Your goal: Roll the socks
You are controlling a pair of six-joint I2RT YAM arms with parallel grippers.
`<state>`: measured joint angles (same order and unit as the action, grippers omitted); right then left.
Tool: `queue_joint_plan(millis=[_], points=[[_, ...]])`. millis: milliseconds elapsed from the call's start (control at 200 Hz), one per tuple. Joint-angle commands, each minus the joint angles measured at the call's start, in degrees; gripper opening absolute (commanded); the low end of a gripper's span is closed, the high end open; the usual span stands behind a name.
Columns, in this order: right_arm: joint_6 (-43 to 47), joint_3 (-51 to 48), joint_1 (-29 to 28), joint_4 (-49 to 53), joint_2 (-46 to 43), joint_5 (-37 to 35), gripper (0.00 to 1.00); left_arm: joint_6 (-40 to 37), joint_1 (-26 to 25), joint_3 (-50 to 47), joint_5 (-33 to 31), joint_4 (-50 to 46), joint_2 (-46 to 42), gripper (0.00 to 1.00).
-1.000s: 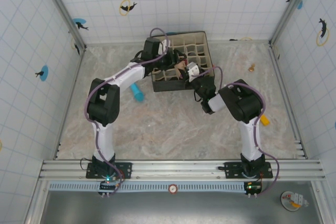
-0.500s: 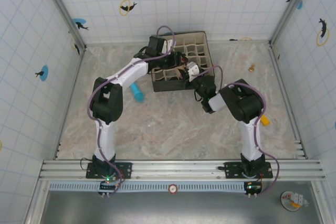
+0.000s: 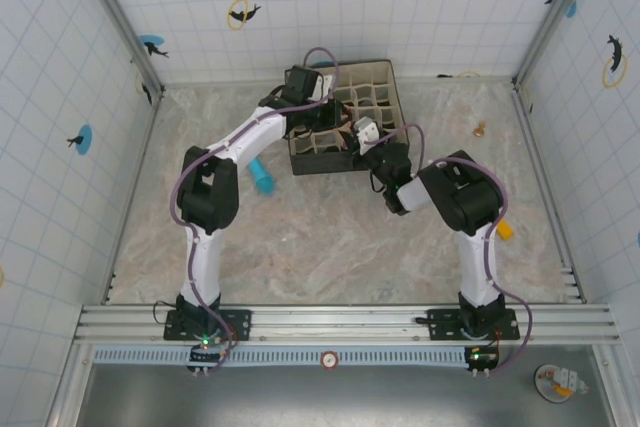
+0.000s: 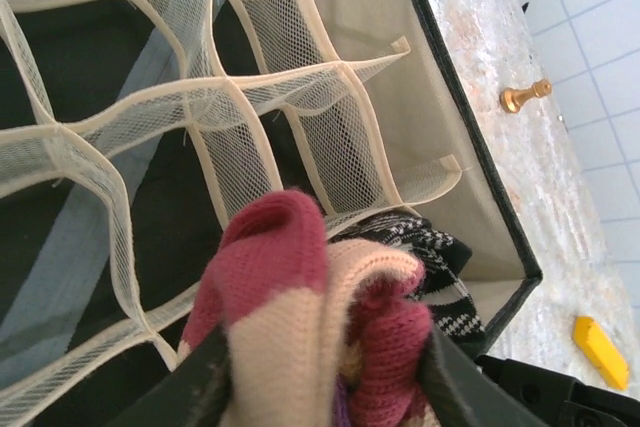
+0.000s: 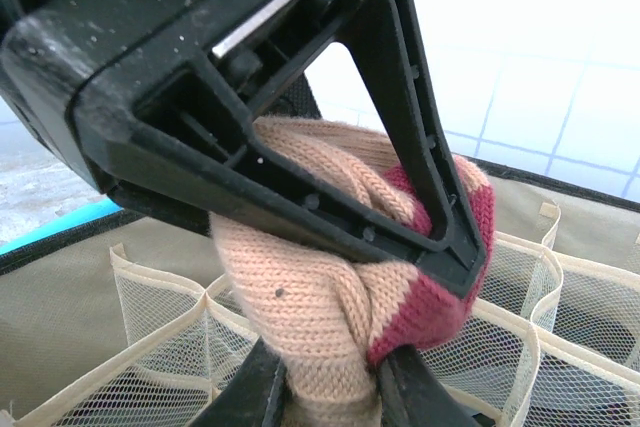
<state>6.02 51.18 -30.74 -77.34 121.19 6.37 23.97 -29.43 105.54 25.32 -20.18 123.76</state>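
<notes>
left gripper closing on bunched peach-and-maroon knit sock, its 2 black fingers pressing in from both sides. right gripper narrowed onto lower end of same sock, fingers touching fabric each side. so both grippers are on it; in right wrist view left one comes in from top, right one from bottom. sock bundle is at the beige fabric organizer box w/ mesh dividers, by its near edge toward right corner; inside a cell or just above, can't tell. black-and-white striped knit sock sits in corner cell just behind, touching peach one. on marble-look table: blue cylinder left of box, small gold chess pawn right of box, yellow block beside right arm.
</notes>
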Motion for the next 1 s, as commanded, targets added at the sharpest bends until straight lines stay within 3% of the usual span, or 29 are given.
queue_joint_plan(millis=[0, 200, 360, 831, 996], points=[[-0.31, 1.28, -0.29, 4.47, -0.49, 2.54, 0.00, -1.18, -2.81, 1.39, 3.77, -3.01, 1.66, 0.29], [-0.66, 1.34, -0.28, 4.96, -0.62, 1.90, 0.02, -1.73, -3.41, 2.34, 3.33, -3.62, 2.11, 0.00], [-1.29, 0.38, -0.28, 5.09, -1.54, 1.51, 0.32, -3.16, -4.05, 3.14, 1.50, -4.78, 2.50, 0.00], [-3.48, -6.17, 0.20, 8.54, -10.54, -2.09, 0.79, -2.59, -4.67, 3.13, -4.28, -3.22, 2.40, 0.00], [-3.34, -9.78, 0.20, 11.27, -16.97, -4.71, 0.85, -0.27, -4.68, 1.95, -4.59, -0.63, 2.10, 0.00]])
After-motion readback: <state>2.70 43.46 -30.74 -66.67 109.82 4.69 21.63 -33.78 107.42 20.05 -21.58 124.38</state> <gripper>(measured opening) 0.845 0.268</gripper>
